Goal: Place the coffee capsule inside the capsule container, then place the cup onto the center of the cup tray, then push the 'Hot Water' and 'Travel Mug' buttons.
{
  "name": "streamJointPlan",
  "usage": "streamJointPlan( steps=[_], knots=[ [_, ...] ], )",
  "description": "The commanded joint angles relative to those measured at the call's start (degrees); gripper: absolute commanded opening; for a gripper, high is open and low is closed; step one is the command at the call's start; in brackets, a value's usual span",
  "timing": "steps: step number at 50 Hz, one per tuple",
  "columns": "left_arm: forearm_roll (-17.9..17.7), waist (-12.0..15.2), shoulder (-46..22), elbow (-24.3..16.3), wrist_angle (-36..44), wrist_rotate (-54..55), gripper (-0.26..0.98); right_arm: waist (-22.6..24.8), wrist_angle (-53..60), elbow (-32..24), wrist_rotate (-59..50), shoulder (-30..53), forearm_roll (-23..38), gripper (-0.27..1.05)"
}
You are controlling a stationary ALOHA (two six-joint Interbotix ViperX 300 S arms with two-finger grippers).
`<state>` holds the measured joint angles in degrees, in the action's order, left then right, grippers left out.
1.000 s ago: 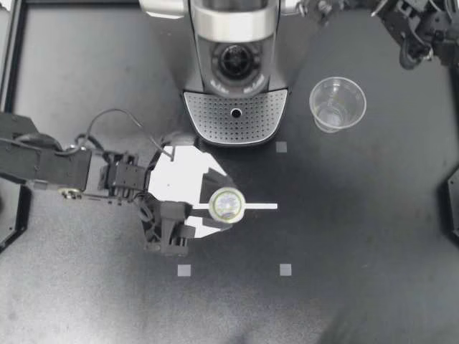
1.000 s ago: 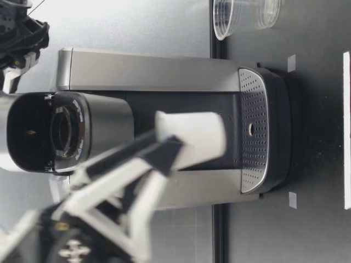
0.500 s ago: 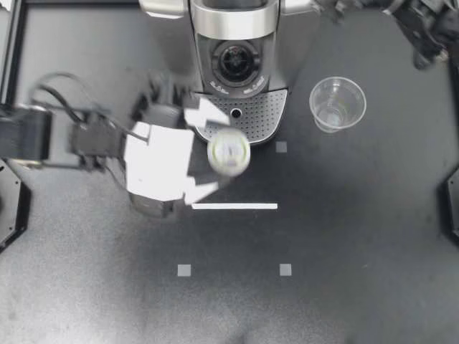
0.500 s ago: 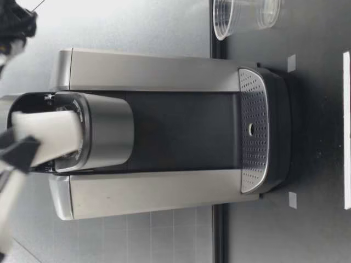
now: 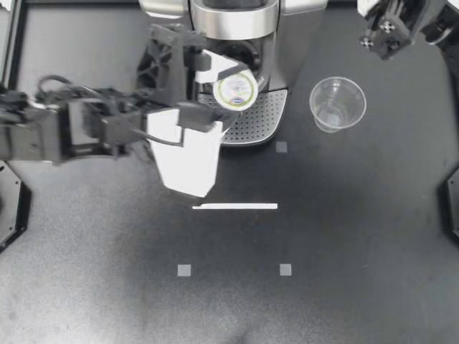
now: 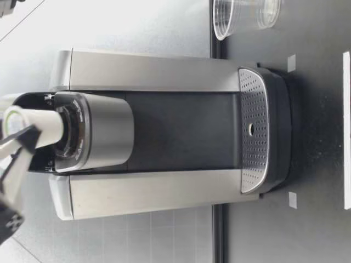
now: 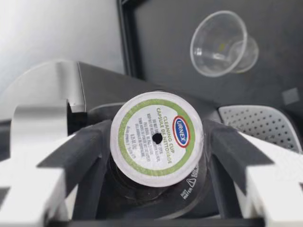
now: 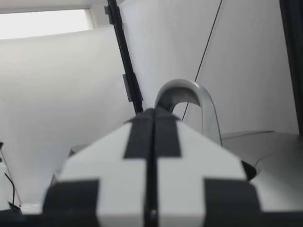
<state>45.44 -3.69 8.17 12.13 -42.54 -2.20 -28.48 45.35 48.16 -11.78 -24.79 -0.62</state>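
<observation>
Lifted from over the cup tray [image 5: 259, 120] half a second ago, the coffee capsule [image 5: 237, 90] is now over the brewing head of the coffee machine [image 5: 237, 25]. It is gripped between the two fingers of my left tool [image 5: 228, 93], which press on its sides just under the lid. In the low view its lower end is at the mouth of the capsule container [image 6: 70, 131] (touching or not, I cannot tell). That container lies directly beneath the tool and is almost wholly covered by the capsule; only a dark arc of its rim shows in the left wrist view.

One capsule, one clear cup [image 5: 337, 104], one machine, two tools. The cup stands upright on the desk [image 5: 358, 236], well ahead of the left tool and beside the tray. My right tool [image 5: 382, 37] has its fingers pressed together on nothing, well apart from the left one, its arm cut off at the corner. Four small grey squares [image 5: 285, 269] and one white strip [image 5: 234, 206] mark the desk. The machine's buttons are too small to tell.
</observation>
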Motion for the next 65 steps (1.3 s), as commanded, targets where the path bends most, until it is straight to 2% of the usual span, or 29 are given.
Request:
streamJointPlan(
  steps=[1, 11, 65],
  knots=[
    [1.7, 0.4, 0.5, -1.6, 0.0, 1.3, 0.46, 0.3, 0.5, -0.3, -0.1, -1.1, -0.1, 0.07],
    [3.9, 1.3, 0.5, -1.1, -0.1, 3.1, 0.46, 0.3, 0.5, 0.6, -0.1, -2.4, -0.1, 0.07],
    [4.7, 2.9, -0.4, 0.2, -1.3, 3.7, 0.48, 0.4, 0.6, 1.1, -0.1, -2.7, -0.1, 0.07]
  ],
)
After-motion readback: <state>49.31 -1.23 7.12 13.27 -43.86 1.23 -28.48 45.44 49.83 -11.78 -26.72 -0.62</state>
